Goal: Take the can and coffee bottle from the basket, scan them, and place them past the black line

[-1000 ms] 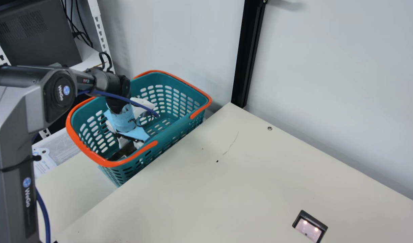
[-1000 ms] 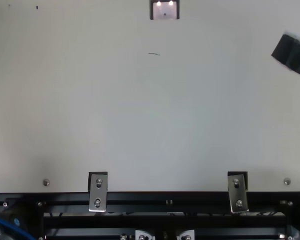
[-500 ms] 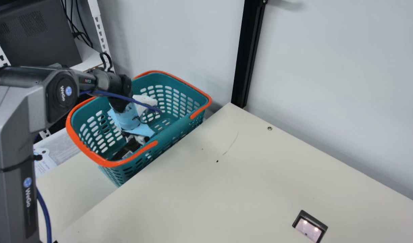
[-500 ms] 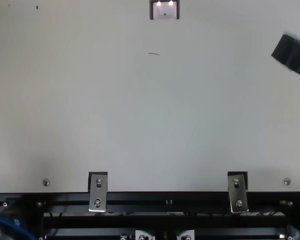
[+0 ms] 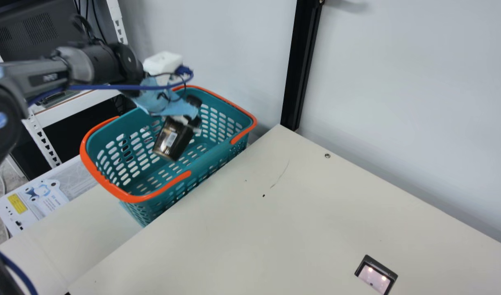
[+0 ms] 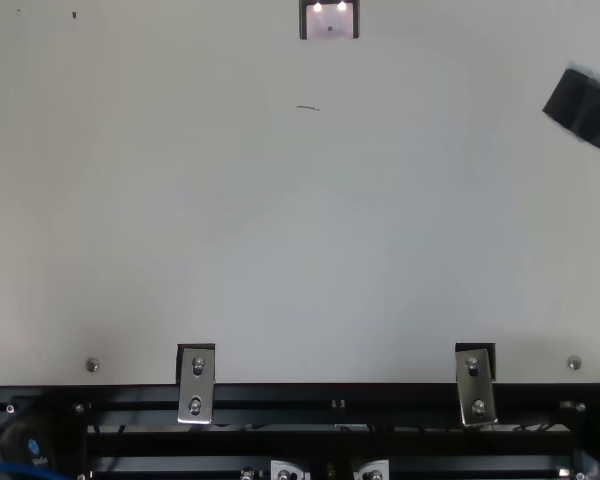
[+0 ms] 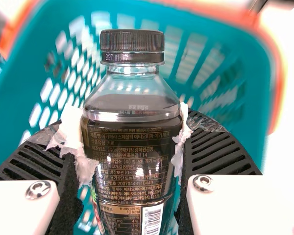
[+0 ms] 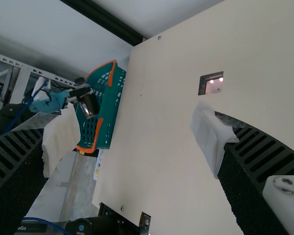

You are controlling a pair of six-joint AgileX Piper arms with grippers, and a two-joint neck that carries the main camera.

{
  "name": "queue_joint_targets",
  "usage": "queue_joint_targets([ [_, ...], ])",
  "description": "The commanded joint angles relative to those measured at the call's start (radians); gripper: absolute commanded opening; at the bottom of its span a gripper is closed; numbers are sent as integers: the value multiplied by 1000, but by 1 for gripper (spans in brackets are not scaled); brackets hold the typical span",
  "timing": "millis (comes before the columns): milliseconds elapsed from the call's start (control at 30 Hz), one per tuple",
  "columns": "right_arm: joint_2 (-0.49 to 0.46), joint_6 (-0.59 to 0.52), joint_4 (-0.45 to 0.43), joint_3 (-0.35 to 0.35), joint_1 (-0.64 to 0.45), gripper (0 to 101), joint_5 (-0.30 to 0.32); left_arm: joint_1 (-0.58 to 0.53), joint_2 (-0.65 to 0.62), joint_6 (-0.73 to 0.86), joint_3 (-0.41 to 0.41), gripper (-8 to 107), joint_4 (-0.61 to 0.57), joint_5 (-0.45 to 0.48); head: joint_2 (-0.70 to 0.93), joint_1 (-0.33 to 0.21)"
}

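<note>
One coffee bottle (image 5: 171, 141) is hanging tilted, pinched between the ribbed fingers of the left end effector (image 5: 186, 119), with the teal basket (image 5: 217, 157) beneath. Right of it, the other end effector (image 6: 585, 108) is staying empty and spread, the scanner (image 5: 374, 276) lying straight ahead on the counter (image 5: 295, 221).

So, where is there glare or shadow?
Main, top and right wrist views: two bright spots on the black-framed scanner window; left wrist view: small highlights on the dark, black-capped coffee bottle; main view: soft shadow on the pale grey wall beside the black post.
</note>
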Motion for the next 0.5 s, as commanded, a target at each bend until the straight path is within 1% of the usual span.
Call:
queue_joint_targets([
  [0, 0, 0, 0, 0, 0, 101, 0, -10, -87, -7, 1, 10, -72, -7, 20, -24],
  [233, 0, 0, 0, 0, 0, 101, 0, -50, -219, -29, -3, 10, -229, -2, 20, -24],
  [467, 0, 0, 0, 0, 0, 101, 0, -114, -312, -40, 11, 10, -435, 77, 20, -24],
])
